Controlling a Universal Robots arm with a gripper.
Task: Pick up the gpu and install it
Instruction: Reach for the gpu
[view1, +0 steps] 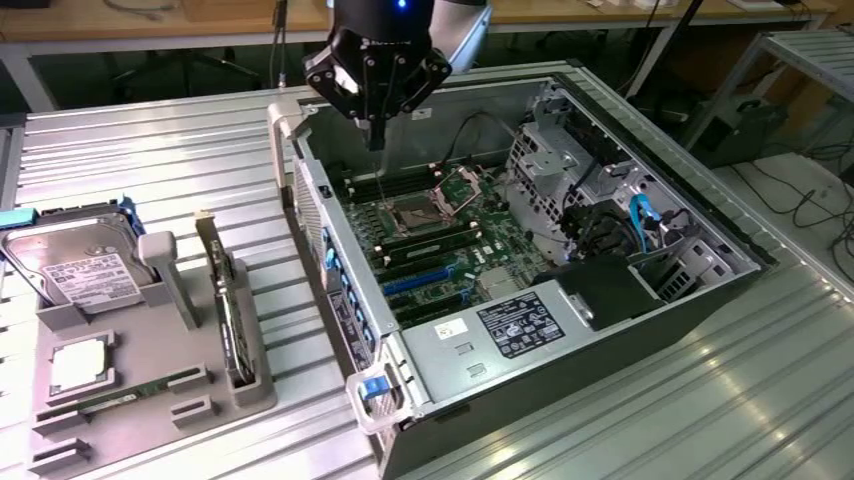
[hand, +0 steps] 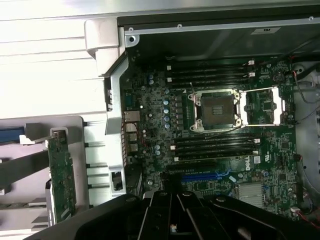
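We are seeing the computer case (view1: 601, 400) sitting in the middle and right of the exterior view. The tray (view1: 160, 400) is lying at the lower left, holding the hard drive (view1: 80, 270) on the left and the gpu (view1: 234, 320) on the right. The gripper (view1: 378, 140) is hanging at the top middle.

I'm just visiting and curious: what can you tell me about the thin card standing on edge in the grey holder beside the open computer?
The gpu is a thin rectangular card standing on its long edge in a slot of the grey holder, to the exterior view's left of the open computer case. Edge-on it looks dark; the wrist view shows a green circuit-board face dotted with small parts. Only the holder touches it; the pincer hangs over the case, apart from it.
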